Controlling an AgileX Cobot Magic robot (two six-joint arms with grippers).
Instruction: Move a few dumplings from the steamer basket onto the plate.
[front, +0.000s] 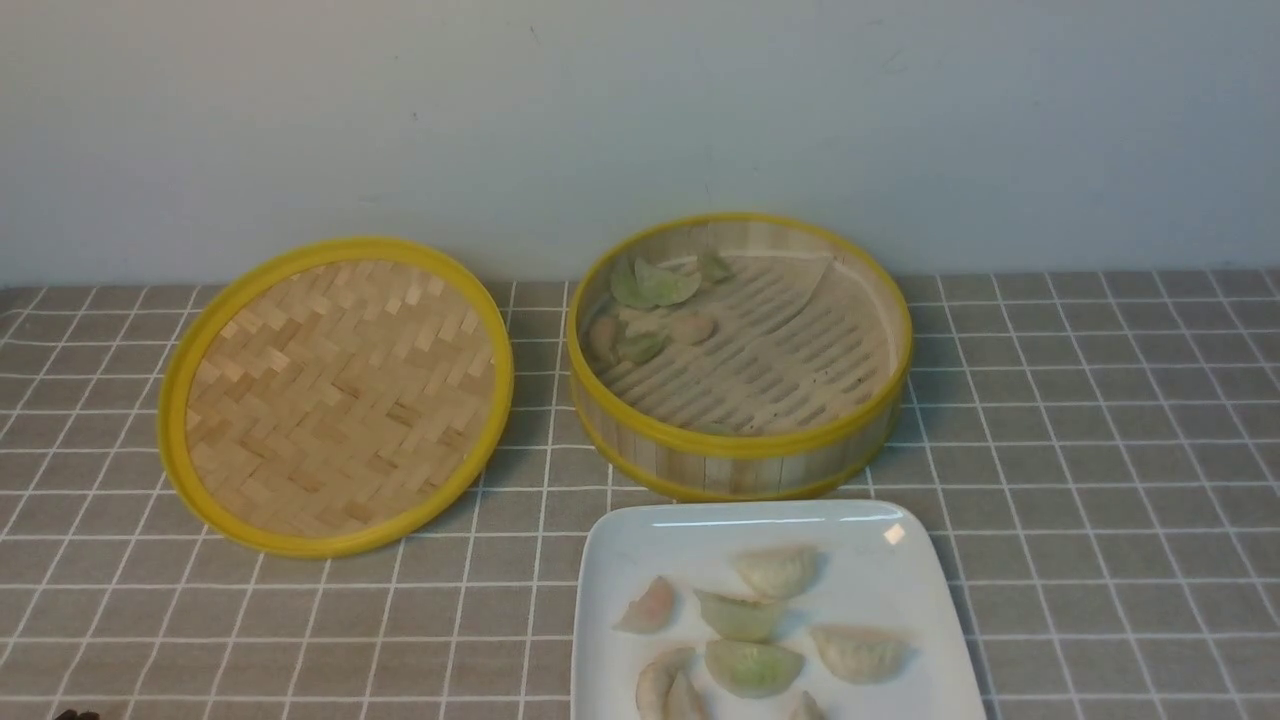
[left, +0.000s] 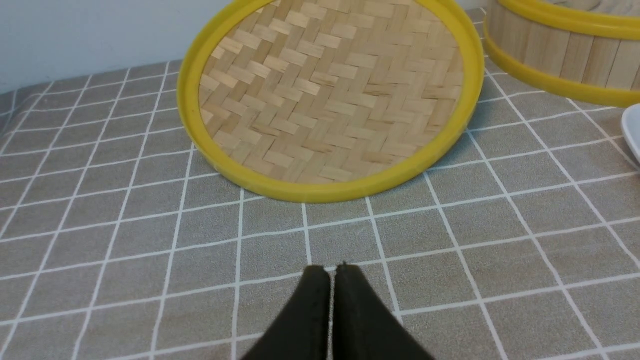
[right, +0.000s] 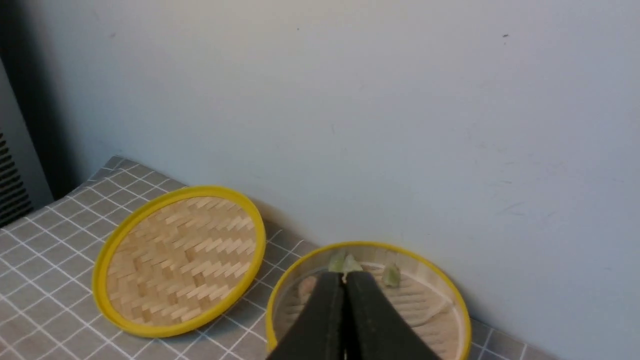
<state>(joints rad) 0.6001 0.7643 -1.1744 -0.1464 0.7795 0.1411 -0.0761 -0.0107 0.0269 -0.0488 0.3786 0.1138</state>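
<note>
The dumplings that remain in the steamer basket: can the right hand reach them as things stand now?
Probably yes. The steamer basket is uncovered, its lid leans against the wall beside it, and nothing covers the dumplings. The right hand is shut, so it must open first.

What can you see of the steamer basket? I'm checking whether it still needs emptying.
The steamer basket is round, of pale bamboo, with upright slat walls, two yellow rim bands and a slatted floor. It stands upright and uncovered on the checked tablecloth, behind the white plate and to the right of its woven lid, which is apart from it. A small cluster of dumplings, green and cream, sits at its far left side; the rest of the floor is bare. No gripper touches it.
</note>
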